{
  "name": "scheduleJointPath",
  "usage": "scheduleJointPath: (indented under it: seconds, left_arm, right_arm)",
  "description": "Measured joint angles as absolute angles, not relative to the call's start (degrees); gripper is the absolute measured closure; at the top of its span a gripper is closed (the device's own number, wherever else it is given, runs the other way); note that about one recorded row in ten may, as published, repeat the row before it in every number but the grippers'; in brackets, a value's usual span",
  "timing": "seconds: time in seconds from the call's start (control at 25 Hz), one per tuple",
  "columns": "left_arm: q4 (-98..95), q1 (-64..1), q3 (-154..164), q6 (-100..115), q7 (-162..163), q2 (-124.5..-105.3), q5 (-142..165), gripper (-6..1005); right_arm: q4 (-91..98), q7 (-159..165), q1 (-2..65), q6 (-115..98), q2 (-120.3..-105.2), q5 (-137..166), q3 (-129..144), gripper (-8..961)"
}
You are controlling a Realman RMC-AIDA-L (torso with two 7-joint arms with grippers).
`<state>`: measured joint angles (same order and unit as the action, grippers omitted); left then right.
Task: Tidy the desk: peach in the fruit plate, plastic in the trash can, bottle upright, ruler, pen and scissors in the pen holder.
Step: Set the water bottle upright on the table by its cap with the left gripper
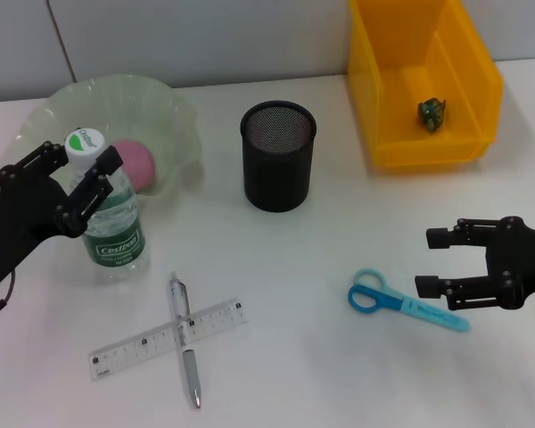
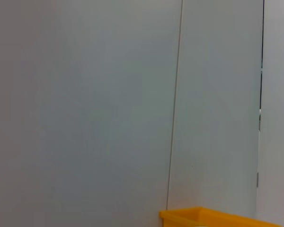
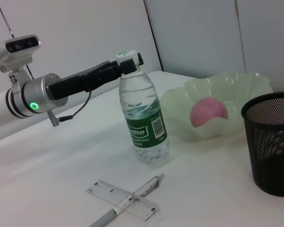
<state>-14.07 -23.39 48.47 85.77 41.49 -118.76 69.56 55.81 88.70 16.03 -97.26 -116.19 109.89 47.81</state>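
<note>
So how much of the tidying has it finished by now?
Done: peach in the fruit plate, a crumpled scrap in the trash can, bottle upright. In hand: left gripper at the bottle's cap; right gripper open beside the scissors. Left: scissors, pen and ruler into the pen holder.

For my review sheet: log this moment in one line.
bottle upright, left end effector at cap | right end effector open over scissors

Black hands [image 1: 71, 183], seemingly silver wrist.
</note>
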Motion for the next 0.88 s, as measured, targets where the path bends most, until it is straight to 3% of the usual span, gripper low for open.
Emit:
scheduleJointPath:
  seconds: [0.88]
  left_arm:
    - [-11.6,-23.5,48.0,84.9,39.5,-118.82,68.9,423]
  right_arm:
    - [55.5,88.7,16.3,-96.8,-116.37,110.0,47.8,144]
